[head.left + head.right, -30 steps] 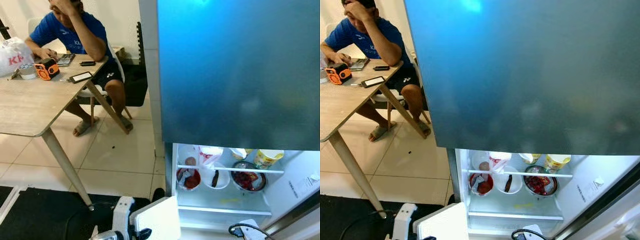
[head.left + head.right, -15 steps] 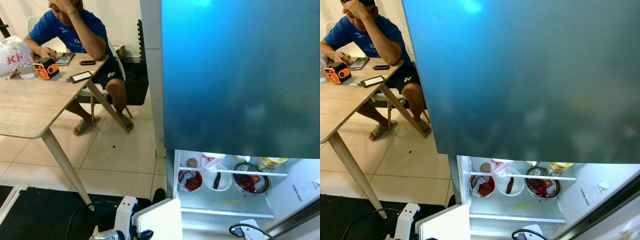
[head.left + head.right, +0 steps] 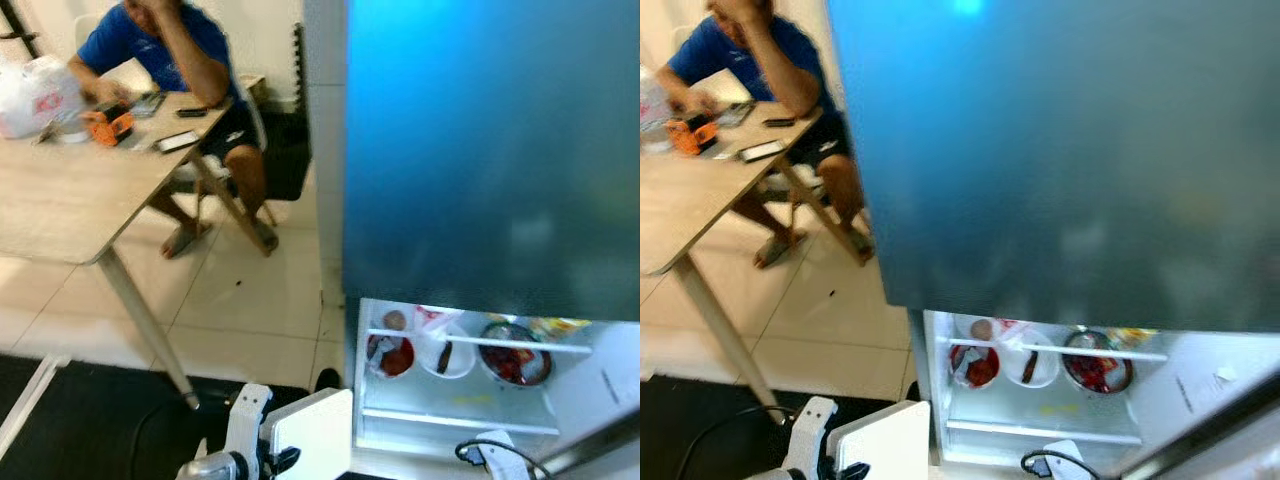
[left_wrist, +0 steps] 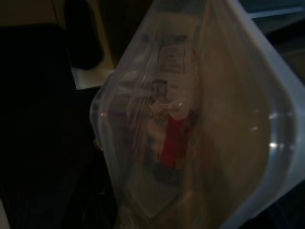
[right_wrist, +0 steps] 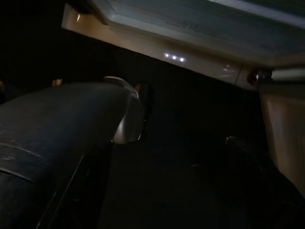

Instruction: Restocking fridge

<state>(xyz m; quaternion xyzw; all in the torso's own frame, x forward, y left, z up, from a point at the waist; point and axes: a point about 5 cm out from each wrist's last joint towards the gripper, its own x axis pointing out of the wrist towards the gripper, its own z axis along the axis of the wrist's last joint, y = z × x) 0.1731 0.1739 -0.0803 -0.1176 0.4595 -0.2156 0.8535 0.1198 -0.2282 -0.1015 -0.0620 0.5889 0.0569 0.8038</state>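
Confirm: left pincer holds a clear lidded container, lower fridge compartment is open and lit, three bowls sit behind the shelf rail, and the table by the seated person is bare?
Not bare. In the left eye view the table carries a white plastic bag, an orange device and a phone. The rest holds: the left pincer carries the clear container, and the fridge is open and lit, with three bowls behind the rail.

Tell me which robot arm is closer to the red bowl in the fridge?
Left. The left arm, carrying a white container, is just outside the fridge, below and left of the red bowl. The right arm is low down, further right.
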